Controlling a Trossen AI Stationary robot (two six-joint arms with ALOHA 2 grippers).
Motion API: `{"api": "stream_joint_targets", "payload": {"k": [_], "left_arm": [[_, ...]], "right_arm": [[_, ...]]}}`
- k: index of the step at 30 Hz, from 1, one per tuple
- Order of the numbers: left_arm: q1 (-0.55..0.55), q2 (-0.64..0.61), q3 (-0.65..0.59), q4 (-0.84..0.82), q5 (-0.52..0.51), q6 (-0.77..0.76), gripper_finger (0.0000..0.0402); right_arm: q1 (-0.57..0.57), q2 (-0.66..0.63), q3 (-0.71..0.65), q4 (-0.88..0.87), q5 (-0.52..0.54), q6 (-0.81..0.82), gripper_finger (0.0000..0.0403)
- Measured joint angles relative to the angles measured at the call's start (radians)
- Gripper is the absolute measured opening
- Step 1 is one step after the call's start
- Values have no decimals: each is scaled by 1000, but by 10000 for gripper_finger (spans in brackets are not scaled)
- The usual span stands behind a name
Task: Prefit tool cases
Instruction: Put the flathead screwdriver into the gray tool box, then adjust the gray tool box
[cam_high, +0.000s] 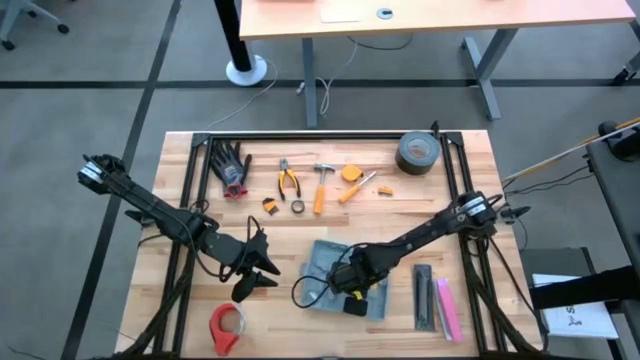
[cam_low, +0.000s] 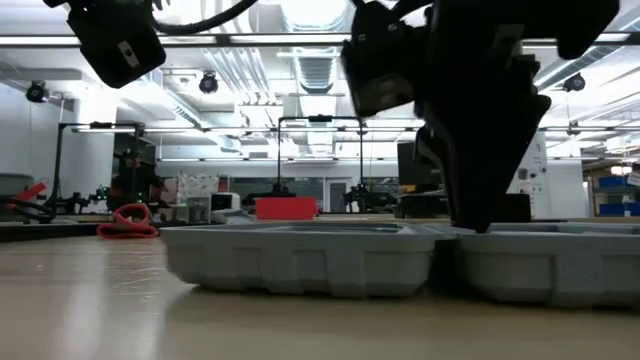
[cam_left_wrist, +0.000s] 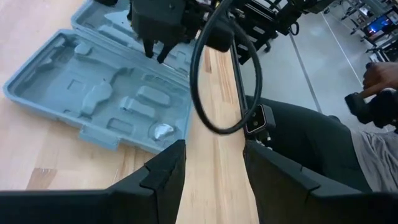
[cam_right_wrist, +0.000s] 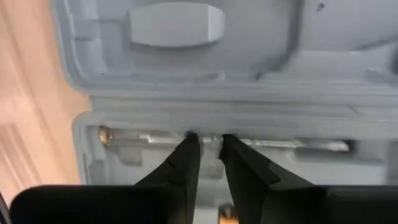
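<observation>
The tool case (cam_high: 322, 258) lies open and flat on the wooden table, its grey moulded tray up (cam_left_wrist: 93, 87). A thin metal rod with a brass end (cam_right_wrist: 106, 134) lies in a long slot of the tray. My right gripper (cam_right_wrist: 208, 144) points down over the case's right half, by the hinge, its fingers closed to a narrow gap along that rod; it shows as a dark mass in the low view (cam_low: 480, 215). My left gripper (cam_high: 262, 275) hangs open above the bare table left of the case, with nothing between its fingers (cam_left_wrist: 212, 152). My right gripper has its two fingertips at the metal rod's middle, set apart along its length. The fingers come from above, pointing down, and are set along the rod. The rod lies level in its slot in the case's tray.
A red tape roll (cam_high: 227, 325) lies near the front left. Gloves (cam_high: 232, 168), pliers (cam_high: 289, 180), a hammer (cam_high: 322, 185) and a grey tape roll (cam_high: 416, 152) lie along the far side. Black and pink bars (cam_high: 435, 300) lie right of the case. A person (cam_left_wrist: 373, 93) sits at the table's near side.
</observation>
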Motion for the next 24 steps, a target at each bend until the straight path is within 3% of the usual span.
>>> {"api": "stream_joint_targets", "payload": {"k": [12, 24], "left_arm": [[-6, 30, 1, -2, 0, -28, 168], [-5, 110, 7, 31, -26, -24, 168]], "right_arm": [[74, -80, 1, -183, 39, 85, 49], [153, -82, -53, -216, 39, 190, 62]]}}
